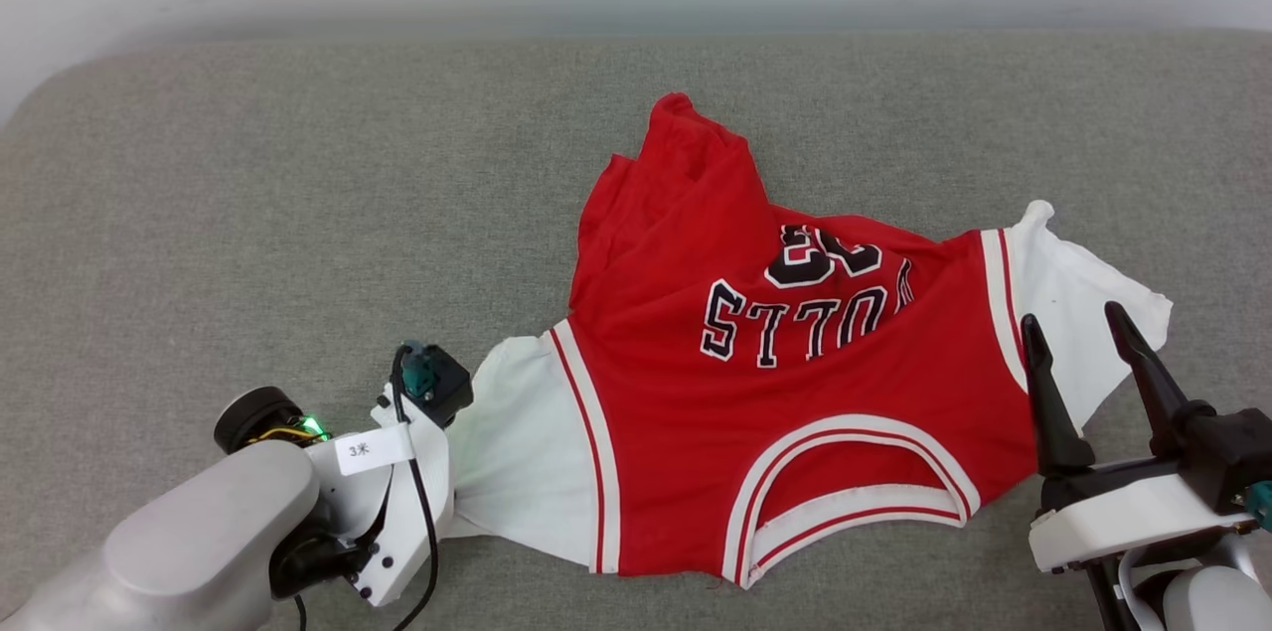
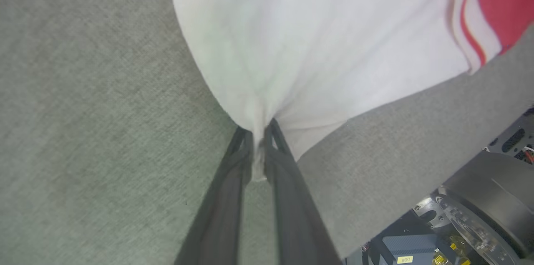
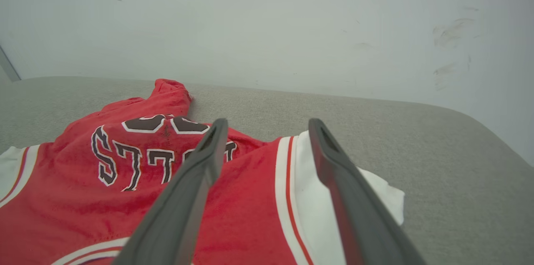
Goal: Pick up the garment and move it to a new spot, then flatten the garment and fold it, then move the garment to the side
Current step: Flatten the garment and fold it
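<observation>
The garment (image 1: 795,393) lies on the grey cushion (image 1: 298,214), a little to the right of the middle in my head view. Its collar (image 1: 855,502) points toward me, so the lettering (image 1: 795,323) reads upside down. The far end of the red body is bunched and folded over itself, not flat.

My left gripper (image 2: 259,127) is closed on the edge of the white left sleeve (image 2: 313,39). In the left wrist view the two fingers are pressed together, with a thin pinch of white fabric between them. The cloth fans out from this pinch and lies on the cushion.

My right gripper (image 1: 1071,318) is open, with the fingers well apart and nothing between them. It is over the right sleeve (image 1: 1073,283). In the right wrist view one finger is over the red part and the other over the white sleeve, with the striped seam between them. The tips do not touch the fabric. Behind the cushion I see a pale wall (image 3: 267,18).
</observation>
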### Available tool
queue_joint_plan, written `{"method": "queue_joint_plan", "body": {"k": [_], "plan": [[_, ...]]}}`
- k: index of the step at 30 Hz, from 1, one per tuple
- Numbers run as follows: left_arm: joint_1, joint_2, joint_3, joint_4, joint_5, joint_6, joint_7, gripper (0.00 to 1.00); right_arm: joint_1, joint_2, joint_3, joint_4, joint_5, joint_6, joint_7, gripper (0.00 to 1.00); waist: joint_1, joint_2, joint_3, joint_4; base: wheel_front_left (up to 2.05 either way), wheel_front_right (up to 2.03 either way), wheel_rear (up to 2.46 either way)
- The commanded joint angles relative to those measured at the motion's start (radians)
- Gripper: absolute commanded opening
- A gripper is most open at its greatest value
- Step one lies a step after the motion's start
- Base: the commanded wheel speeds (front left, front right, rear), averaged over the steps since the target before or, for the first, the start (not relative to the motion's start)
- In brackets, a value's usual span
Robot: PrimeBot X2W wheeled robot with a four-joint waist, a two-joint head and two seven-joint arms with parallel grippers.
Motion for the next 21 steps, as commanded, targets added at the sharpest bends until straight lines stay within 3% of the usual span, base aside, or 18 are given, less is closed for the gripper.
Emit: {"method": "queue_joint_plan", "body": {"k": [1, 12, 21], "plan": [[0.003, -0.007, -0.011, 0.009, -0.001, 0.000, -0.010, 0.00, -0.009, -0.007, -0.003, 0.001, 0.011, -0.001, -0.006, 1.00, 0.0000, 0.0000, -0.007, 0.004, 0.00, 0.00, 0.00], [0.033, 0.075, 0.117, 0.083, -0.076, 0.026, -0.256, 0.00, 0.035, -0.054, -0.071, -0.012, 0.014, -0.001, 0.014, 1.00, 0.0000, 0.0000, -0.087, 0.026, 0.00, 0.00, 0.00], [0.106, 0.164, 0.197, 0.071, -0.132, 0.079, -0.379, 0.00, 0.011, -0.192, -0.124, -0.113, 0.037, -0.001, 0.117, 1.00, 0.0000, 0.0000, -0.124, 0.047, 0.00, 0.00, 0.00]]}}
